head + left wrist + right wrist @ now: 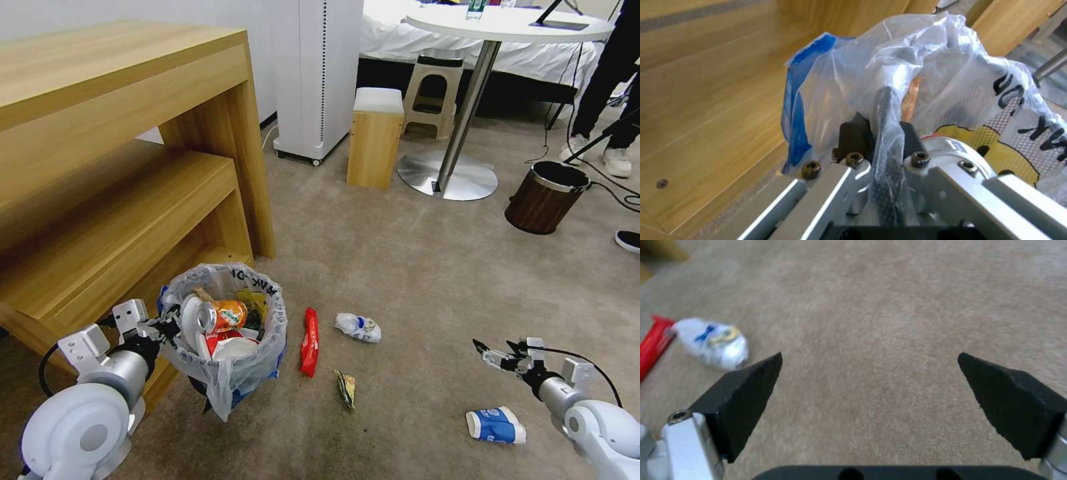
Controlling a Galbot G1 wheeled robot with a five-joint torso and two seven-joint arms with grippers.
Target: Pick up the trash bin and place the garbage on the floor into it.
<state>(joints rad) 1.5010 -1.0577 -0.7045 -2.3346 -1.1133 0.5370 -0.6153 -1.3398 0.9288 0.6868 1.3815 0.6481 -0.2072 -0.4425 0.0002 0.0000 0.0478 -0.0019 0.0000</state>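
The trash bin (pixel 230 363), blue with a crinkly printed bag liner, hangs tilted beside the wooden shelf. My left gripper (pixel 167 327) is shut on its left rim; in the left wrist view the gripper (pixel 880 123) pinches the bag and rim (pixel 795 110). Inside lie an orange can (pixel 225 314) and crushed cups. On the floor (pixel 413 280) lie a red wrapper (pixel 309 341), a white crumpled wrapper (pixel 358 327), a small yellow wrapper (pixel 346 389) and a crushed blue-white paper cup (pixel 495 425). My right gripper (pixel 493 353) hovers open over bare carpet (pixel 870 354), the white wrapper (pixel 713 343) off to one side.
A wooden shelf unit (pixel 133 167) stands close on the left of the bin. Farther back are a white appliance (pixel 319 73), a wooden stool (pixel 375 137), a round table's metal base (pixel 447 177) and a brown bin (pixel 547 197). A person's legs stand at the far right.
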